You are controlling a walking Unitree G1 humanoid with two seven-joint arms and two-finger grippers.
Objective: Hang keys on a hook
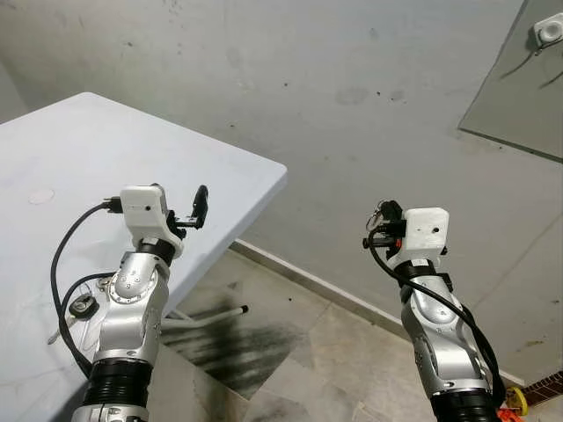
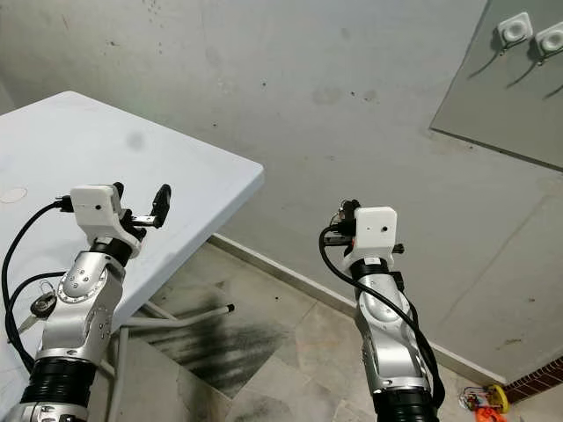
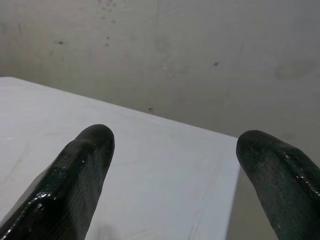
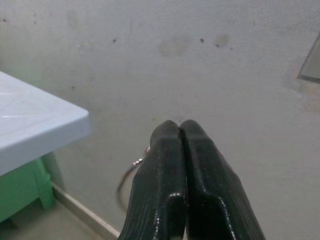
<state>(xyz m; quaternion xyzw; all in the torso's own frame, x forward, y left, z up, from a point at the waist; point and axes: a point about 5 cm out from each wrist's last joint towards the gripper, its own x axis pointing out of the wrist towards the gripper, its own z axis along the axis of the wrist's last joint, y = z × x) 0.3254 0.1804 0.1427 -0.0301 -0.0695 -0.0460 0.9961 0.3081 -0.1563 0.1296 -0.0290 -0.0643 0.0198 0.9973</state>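
The right gripper [image 4: 181,131] was up in front of the wall [image 1: 334,97], its two black fingers pressed flat together, and a thin key ring [image 4: 131,172] curled out from between them, so it was clenched on the keys, carried high and clear of the white table [image 1: 106,167]. That lift looked deliberate: the hooks [image 2: 515,29] sat on a grey panel [image 2: 501,97] up at the wall's top right, well apart from the gripper and above it. The left gripper [image 3: 175,145] hovered over the table's far right corner, fingers spread wide and holding nothing, seemingly just kept out of the way. Near the table's front edge, beside the left arm, lay another small key [image 2: 40,305]. The reach to a hook was not yet made.
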